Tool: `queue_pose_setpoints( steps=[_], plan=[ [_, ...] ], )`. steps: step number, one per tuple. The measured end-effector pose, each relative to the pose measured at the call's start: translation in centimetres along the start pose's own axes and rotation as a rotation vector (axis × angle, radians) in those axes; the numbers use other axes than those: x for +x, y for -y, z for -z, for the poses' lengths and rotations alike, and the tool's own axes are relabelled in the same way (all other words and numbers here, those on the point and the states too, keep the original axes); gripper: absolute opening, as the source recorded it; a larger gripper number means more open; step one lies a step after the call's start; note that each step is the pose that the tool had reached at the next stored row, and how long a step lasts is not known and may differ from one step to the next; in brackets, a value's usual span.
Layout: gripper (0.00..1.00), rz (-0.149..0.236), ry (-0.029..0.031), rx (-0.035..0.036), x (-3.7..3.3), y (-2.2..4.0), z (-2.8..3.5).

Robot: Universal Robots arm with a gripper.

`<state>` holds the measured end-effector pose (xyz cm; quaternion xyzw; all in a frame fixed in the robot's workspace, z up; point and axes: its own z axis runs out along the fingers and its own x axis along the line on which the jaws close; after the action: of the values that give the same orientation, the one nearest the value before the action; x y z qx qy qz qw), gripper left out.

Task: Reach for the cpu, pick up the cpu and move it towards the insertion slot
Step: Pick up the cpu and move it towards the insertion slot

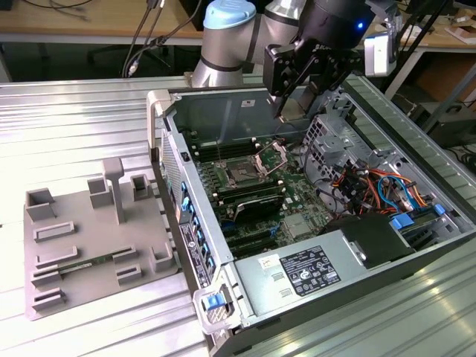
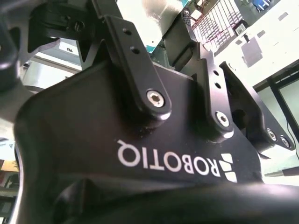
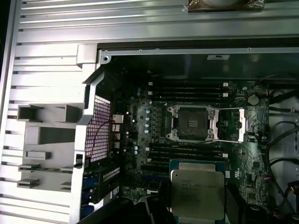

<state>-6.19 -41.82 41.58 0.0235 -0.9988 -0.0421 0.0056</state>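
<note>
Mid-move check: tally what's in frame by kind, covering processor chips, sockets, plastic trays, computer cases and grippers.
cpu: 1
insertion slot: 1
grey plastic tray: 1
computer case: 1
gripper: 1
Total: 5

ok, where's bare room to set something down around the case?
Ribbed table is bare beyond the grey tray and along the exterior view's lower right beside the case. Crowded inside it: motherboard, cables.

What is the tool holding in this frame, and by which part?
The cpu, seemingly gripped by two opposite side edges in the tool.
</note>
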Motion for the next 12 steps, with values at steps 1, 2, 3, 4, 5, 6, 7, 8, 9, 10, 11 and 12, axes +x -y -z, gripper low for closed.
queue_pose_setpoints(
  steps=[1, 2, 3, 4, 5, 6, 7, 8, 9, 10, 11, 12],
  plan=[
    [0.55, 0.000, 0.0000, 0.0000, -0.09, 0.00, 0.00],
    [0.55, 0.000, 0.0000, 0.0000, -0.26, 0.01, 0.00],
    [0.55, 0.000, 0.0000, 0.0001, -0.36, 0.02, 0.01],
    [0.55, 0.000, -0.0001, 0.0001, -0.55, 0.03, 0.01],
    [0.55, 0.000, 0.0000, 0.0000, -0.65, 0.03, 0.01],
    [0.55, 0.000, 0.0000, 0.0000, -0.76, 0.04, 0.01],
    [0.55, 0.000, 0.0000, 0.0001, -0.87, 0.04, 0.01],
    [0.55, 0.000, 0.0000, 0.0000, -0.97, 0.04, 0.01],
    [0.55, 0.000, -0.0001, 0.0000, -1.13, 0.05, 0.01],
    [0.55, 0.000, -0.0001, 0.0000, -1.24, 0.06, 0.02],
    [0.55, 0.000, -0.0001, -0.0001, -1.33, 0.06, 0.01],
    [0.55, 0.000, -0.0001, 0.0000, -1.52, 0.07, 0.02]
  ],
)
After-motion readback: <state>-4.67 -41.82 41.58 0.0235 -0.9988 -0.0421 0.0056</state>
